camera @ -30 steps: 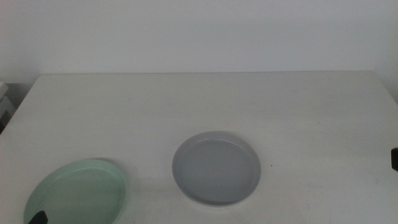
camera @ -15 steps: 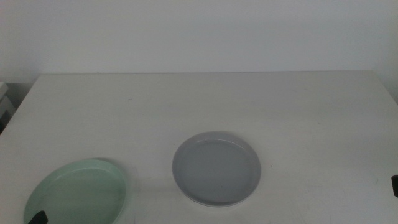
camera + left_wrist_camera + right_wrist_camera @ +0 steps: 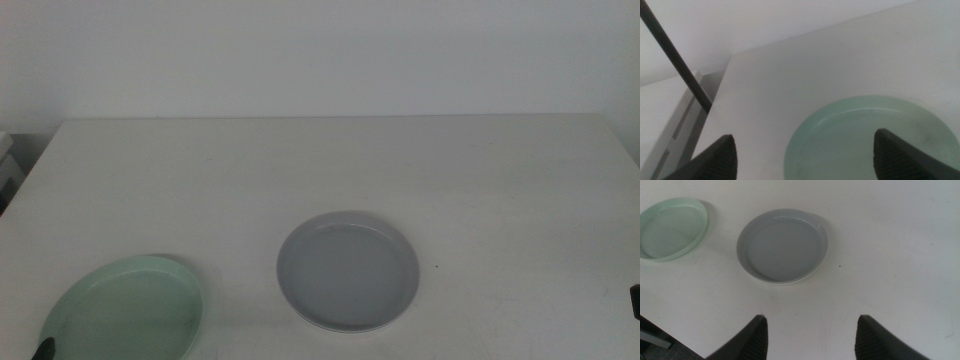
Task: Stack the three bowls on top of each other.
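Left claw (image 3: 805, 152) hangs low at the near-left corner of the counter (image 3: 330, 165), jaws spread wide, and its wrist view shows the left rim of the mint green bowl (image 3: 125, 308) lying between the two tips, not gripped by either. In the middle view only a dark tip of this claw shows at the bottom edge, just beside that bowl. Right claw (image 3: 810, 335) waits off the near-right side, jaws apart and holding nothing, looking down on the grey bowl (image 3: 348, 271), which sits flat near the middle of the counter, well clear of the mint one. Only two dishes are plain to see; a paler rim peeks from under the grey bowl's edge in the right wrist view, so the white bowl may already lie beneath it, though that is hard to confirm. The step in hand looks like taking the mint bowl. To do it well, one jaw should go inside the low rim and the other outside, pinching the wall squarely, then lift level, carry it across, and set it down centred over the grey bowl so the rims nest.
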Controlling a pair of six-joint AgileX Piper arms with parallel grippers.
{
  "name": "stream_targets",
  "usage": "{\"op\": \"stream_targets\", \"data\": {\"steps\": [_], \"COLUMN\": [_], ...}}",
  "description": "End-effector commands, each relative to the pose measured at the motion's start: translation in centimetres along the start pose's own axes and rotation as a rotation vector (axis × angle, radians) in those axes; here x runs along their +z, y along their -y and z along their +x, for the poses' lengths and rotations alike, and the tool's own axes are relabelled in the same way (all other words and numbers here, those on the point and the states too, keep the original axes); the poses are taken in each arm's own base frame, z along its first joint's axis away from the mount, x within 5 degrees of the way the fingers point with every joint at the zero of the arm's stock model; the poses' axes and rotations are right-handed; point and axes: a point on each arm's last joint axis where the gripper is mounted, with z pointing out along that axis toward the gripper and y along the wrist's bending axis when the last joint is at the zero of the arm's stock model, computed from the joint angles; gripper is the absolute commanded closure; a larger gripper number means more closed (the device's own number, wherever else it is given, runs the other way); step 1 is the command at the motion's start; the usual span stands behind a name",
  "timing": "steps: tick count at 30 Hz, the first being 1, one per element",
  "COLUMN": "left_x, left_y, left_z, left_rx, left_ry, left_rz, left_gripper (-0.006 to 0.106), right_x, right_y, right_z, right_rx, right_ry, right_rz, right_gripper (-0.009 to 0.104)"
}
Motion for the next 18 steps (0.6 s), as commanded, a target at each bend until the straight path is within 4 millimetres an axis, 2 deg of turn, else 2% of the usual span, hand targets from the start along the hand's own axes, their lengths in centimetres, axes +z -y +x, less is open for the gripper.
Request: {"op": "stream_targets", "data": {"steps": [1,5,7,11,18], "left_x": [-0.2,0.0,0.3,1.2,5.3], "left_y": [-0.2,-0.3,-0.5,-1.5,-3.4], "left_z": [-0.9,-1.1,-2.3,-6.8,-15.9], "left_rx": [0.016,0.053,0.027,-0.098,-0.162], "left_ry": [0.09,0.069,0.042,-0.014,-0.215], "left_rz": [-0.02,-0.022,-0.013,0.009,0.048], "left_gripper": [-0.001,-0.001,-0.001,-0.001,-0.001], "right_x": [-0.5,-0.5,-0.5,-0.5,-0.5], "right_y": [-0.1,-0.1,-0.1,-0.1,-0.1], "right_z": [-1.1,-1.0,-1.0,-1.0,-1.0], "right_rx": [-0.009,-0.009,-0.009,-0.009,-0.009], "right_ry": [0.081,0.08,0.078,0.073,0.071], "right_rz": [0.002,0.002,0.002,0.001,0.002], "right_gripper": [0.05,0.05,0.05,0.05,0.05]}}
